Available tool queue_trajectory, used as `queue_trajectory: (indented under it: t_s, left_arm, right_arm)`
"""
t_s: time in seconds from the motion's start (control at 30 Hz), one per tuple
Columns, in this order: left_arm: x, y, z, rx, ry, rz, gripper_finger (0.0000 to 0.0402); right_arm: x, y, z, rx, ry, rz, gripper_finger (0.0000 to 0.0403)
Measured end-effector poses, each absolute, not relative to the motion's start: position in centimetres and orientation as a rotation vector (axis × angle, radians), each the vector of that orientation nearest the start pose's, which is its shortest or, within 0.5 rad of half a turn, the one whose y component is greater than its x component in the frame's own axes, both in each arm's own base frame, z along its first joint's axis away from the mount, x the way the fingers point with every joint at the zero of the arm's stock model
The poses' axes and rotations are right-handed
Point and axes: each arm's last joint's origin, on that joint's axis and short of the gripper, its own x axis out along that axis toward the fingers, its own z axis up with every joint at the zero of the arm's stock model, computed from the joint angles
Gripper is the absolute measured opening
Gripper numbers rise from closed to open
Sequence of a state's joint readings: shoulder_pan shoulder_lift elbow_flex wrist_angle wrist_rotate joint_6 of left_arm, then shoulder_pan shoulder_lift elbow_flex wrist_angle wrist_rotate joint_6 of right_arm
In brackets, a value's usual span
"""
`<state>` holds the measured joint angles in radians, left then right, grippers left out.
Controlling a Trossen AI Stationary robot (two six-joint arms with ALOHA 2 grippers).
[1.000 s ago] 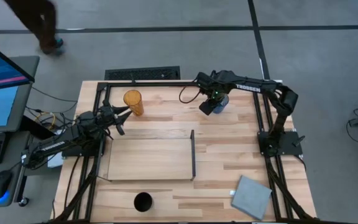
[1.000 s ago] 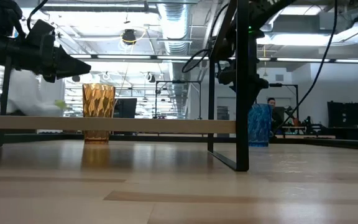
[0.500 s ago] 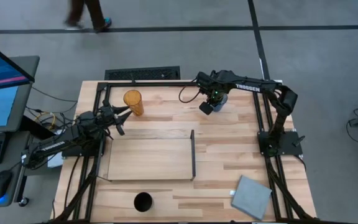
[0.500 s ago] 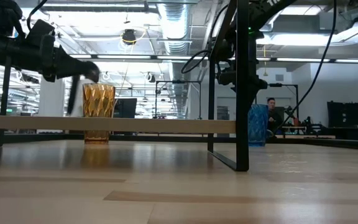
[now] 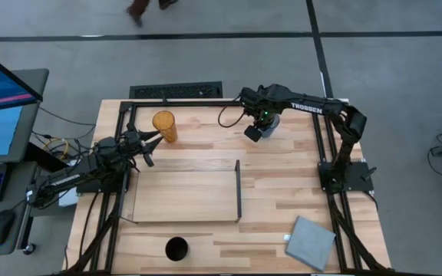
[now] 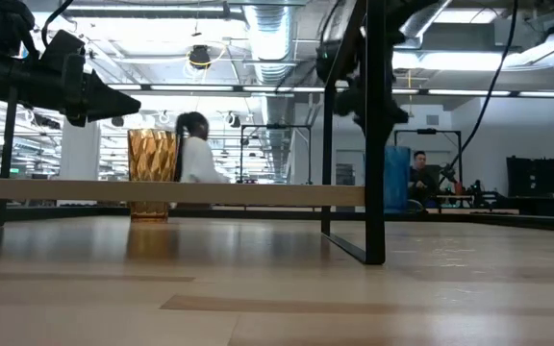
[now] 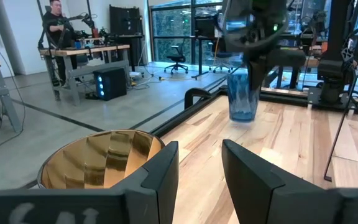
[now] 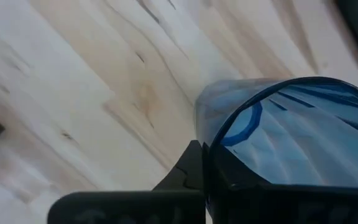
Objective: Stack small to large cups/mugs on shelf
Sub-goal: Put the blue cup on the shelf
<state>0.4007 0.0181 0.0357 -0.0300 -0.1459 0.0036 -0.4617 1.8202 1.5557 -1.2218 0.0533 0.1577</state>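
The translucent blue ribbed cup [image 8: 291, 134] is just off the table near its far edge, right of centre, and my right gripper [image 5: 261, 126] pinches its rim (one finger inside). My left gripper [image 7: 199, 171] hovers with jaws parted just beside the tall translucent orange tumbler [image 5: 164, 125], far left.

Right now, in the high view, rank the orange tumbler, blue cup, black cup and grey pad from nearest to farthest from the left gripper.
1. Orange tumbler, just beyond the left gripper.
2. Blue cup, at the right gripper.
3. Black cup, front edge; too close to the blue cup to call.
4. Grey pad, front right corner.
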Motion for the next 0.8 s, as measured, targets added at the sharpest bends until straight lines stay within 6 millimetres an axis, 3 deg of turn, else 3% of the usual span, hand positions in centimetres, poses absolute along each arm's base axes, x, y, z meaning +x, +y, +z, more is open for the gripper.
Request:
queue_trajectory:
  t_s: [0.37, 0.6, 0.8]
  left_arm:
    - [8.7, 4.1, 17.2, 0.002, 0.013, 0.547, 0.0114]
    - [8.7, 4.1, 17.1, 0.002, 0.014, 0.547, 0.0114]
    - [8.7, 4.1, 17.1, 0.002, 0.014, 0.547, 0.0114]
  right_arm:
    - [32.9, -13.3, 35.7, 0.325, 1.178, -0.495, 0.0009]
    - [33.8, -9.3, 41.2, 0.273, 0.972, -0.380, 0.0009]
    - [34.3, -5.3, 43.7, 0.266, 0.858, -0.286, 0.0009]
